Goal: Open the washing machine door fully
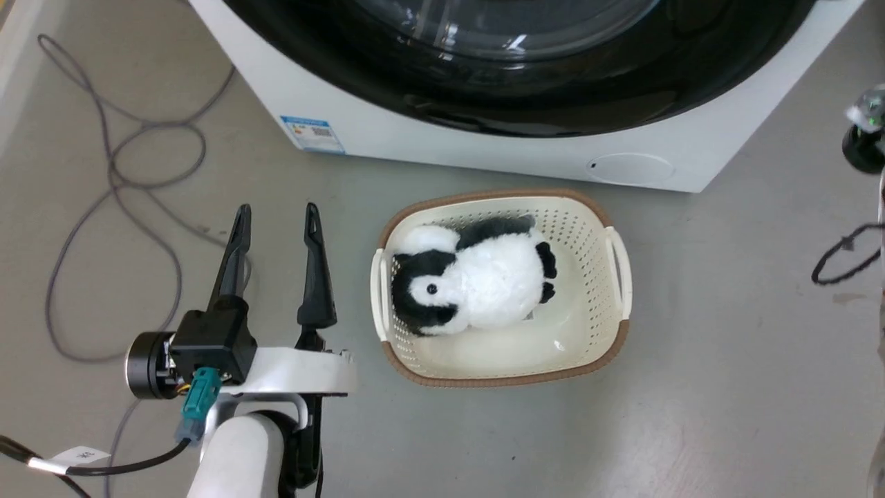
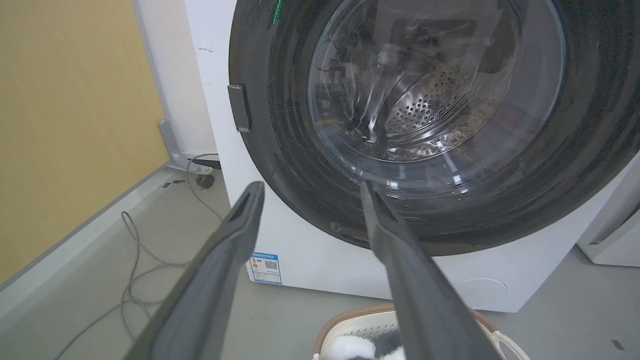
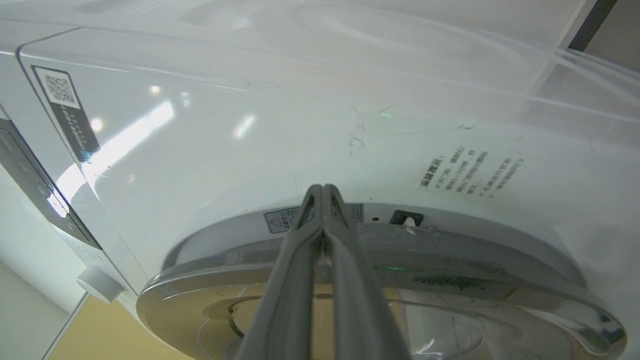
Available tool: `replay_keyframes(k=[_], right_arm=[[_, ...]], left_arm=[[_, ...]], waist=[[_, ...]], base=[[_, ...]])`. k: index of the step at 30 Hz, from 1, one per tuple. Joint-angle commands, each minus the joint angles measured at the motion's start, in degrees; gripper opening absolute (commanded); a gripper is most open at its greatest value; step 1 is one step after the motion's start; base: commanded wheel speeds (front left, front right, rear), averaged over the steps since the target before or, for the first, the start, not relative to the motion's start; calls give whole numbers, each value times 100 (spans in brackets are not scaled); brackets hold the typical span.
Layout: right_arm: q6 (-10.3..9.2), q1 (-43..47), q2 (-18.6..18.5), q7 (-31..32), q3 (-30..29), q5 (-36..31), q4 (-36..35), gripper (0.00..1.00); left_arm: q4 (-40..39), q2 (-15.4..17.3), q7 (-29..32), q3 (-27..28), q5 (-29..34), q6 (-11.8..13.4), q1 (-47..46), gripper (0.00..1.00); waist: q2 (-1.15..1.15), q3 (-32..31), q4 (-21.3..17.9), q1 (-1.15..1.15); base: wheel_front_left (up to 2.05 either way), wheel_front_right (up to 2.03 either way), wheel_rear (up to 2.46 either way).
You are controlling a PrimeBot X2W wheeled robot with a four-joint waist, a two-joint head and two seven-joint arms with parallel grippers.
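The washing machine (image 1: 387, 124) (image 2: 300, 270) (image 3: 250, 150) is a white box with a blue label (image 1: 312, 134) at its lower corner. The washing machine door (image 1: 525, 90) (image 2: 280, 150) is glossy black with a clear glass centre, and the steel drum shows through it. It lies against or very near the front. My left gripper (image 1: 276, 207) (image 2: 311, 185) is open above the floor, short of the door and apart from it. My right gripper (image 3: 324, 187) is shut, with its tips at the door's shiny rim (image 3: 450, 280). A grey recess with a latch hole (image 3: 405, 218) shows just behind that rim.
A cream basket (image 1: 615, 277) with a black-and-white penguin plush (image 1: 470, 277) sits on the floor in front of the machine. Grey cables (image 1: 117, 180) loop on the floor to the left. A yellow wall (image 2: 65, 125) and another white appliance (image 2: 615, 235) flank the machine.
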Motion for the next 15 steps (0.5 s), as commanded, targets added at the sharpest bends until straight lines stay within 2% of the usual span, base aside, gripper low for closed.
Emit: replay_keyframes(k=[1, 8, 15], right_arm=[[5, -255, -63, 62, 33, 184, 132, 0], [5, -755, -118, 299, 318, 372, 506, 0], [6, -896, -190, 922, 653, 662, 663, 0]], left_arm=[[-41, 3, -70, -29, -45, 50, -118, 100], [-67, 3, -154, -140, -95, 143, -246, 100], [-58, 3, -238, -197, -149, 227, -308, 100]], waist=[[0, 67, 62, -1], [0, 270, 197, -1], [0, 365, 271, -1]], base=[[0, 0, 0], [0, 0, 0], [0, 0, 0]])
